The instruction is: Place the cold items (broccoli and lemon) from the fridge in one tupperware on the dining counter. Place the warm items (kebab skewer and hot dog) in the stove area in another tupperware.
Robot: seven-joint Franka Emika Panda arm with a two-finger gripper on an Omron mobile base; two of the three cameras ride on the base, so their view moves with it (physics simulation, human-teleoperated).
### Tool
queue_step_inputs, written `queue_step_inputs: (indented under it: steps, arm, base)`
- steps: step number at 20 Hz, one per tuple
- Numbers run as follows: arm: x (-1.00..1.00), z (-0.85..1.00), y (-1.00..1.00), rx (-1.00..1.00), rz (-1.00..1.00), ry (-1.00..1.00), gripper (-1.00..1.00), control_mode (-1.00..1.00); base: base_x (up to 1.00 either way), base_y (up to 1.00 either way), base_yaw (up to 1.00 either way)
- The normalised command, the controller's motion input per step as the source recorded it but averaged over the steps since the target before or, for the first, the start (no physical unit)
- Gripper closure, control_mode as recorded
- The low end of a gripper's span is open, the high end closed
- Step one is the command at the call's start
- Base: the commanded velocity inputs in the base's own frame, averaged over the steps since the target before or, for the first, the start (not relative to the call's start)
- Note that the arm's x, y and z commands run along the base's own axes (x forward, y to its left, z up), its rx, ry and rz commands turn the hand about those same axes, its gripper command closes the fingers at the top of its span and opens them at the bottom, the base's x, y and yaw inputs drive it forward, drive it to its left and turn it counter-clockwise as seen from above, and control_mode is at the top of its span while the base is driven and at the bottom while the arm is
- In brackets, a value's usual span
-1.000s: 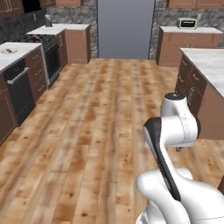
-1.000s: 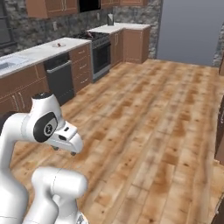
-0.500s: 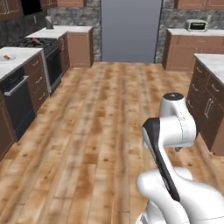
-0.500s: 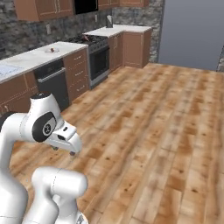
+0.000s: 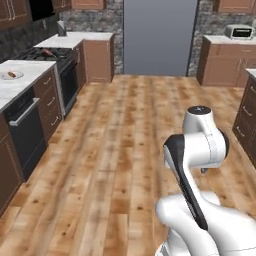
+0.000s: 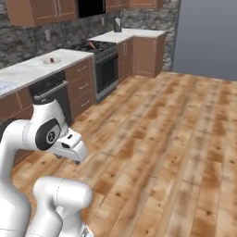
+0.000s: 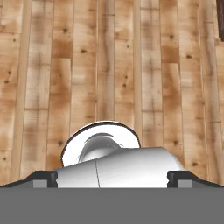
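On your far left you see one long surface [image 5: 20, 80] with a pale marble top, and on it one small plate [image 5: 11, 75] with one reddish-brown piece of food, probably the hot dog [image 5: 12, 75]. In the right base view the same plate [image 6: 51, 60] sits near the middle of that surface, well apart from the stove. Under the surface you can count one dark dishwasher [image 5: 25, 131] and three drawers [image 5: 49, 102] beside it.

Next comes one black stove [image 5: 52, 55] with one oven door below. On its burners lies one thin red thing, which may be the kebab skewer [image 5: 47, 51], but it is too small to say for sure. Behind the stove, a corner surface [image 5: 82, 37] carries one small dark upright object [image 5: 61, 28] that you cannot identify.

In the middle of the back wall stands one big flat grey panel. The broccoli and the lemon cannot be seen. The wooden floor [image 5: 115, 145] lies between everything.

To the right of the panel is one more surface [image 5: 227, 40] with one toaster [image 5: 239, 32] on it.

The arm is folded over the floor. In the hand view the tool [image 7: 112, 178] looks down at the planks; its two finger tips [image 7: 43, 178] stand wide apart, and nothing is between them.
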Motion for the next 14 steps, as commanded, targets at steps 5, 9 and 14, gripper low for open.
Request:
queue_step_inputs:
  steps: [5,9,14]
  arm:
    - [0.0,0.0,0.0,0.0,0.0,0.0,-1.0,1.0]
    - [0.0,0.0,0.0,0.0,0.0,0.0,-1.0,1.0]
    - [0.0,0.0,0.0,0.0,0.0,0.0,-1.0,1.0]
  base:
    - [1.0,0.13,0.11]
    - [1.0,0.14,0.29]
    - [1.0,0.06,0.27]
